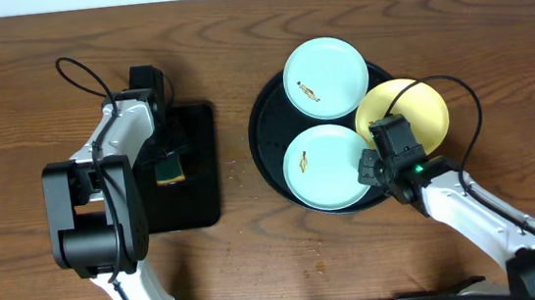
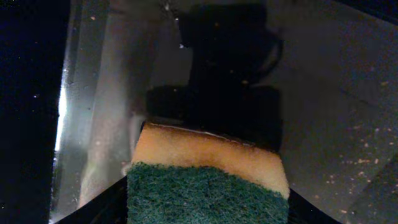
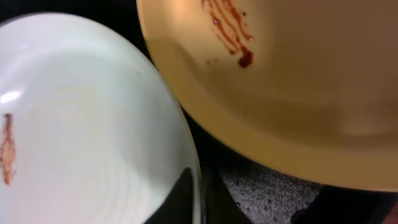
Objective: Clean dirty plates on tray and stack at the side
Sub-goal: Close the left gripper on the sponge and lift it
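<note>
— From overhead: plates where on the table (image 1: 8,116)?
— Right of centre, on the round tray (image 1: 259,141). Upper mint plate (image 1: 326,77) at the far rim, smear in its middle. Lower mint plate (image 1: 321,169) at the near rim, just beside the upper one. Yellow plate (image 1: 413,106) lying across the tray's right rim, partly outside it.
— Right fingers (image 1: 370,168)?
— At the lower mint plate's right edge, next to the yellow plate. Nearly closed.
— Room to move?
— Bare wood between the two trays, and more to the right of the round one.
— Left side?
— Left fingers (image 1: 171,165) over the rectangular tray (image 1: 201,191), part open around a sponge (image 1: 171,171).
— From the left wrist?
— Sponge filling the lower middle, green scouring face nearest, yellow foam behind it. Glossy black tray floor beyond, with a dark shadow ahead. Bright tray edge running up the left side, crumbs at right.
— From the right wrist?
— Lower mint plate's rim at left, with a brown streak near the picture's border. Yellow plate's rim at right, red-brown smear near the top. Between them, a narrow wedge of speckled tray floor. Fingers not clearly seen here.
</note>
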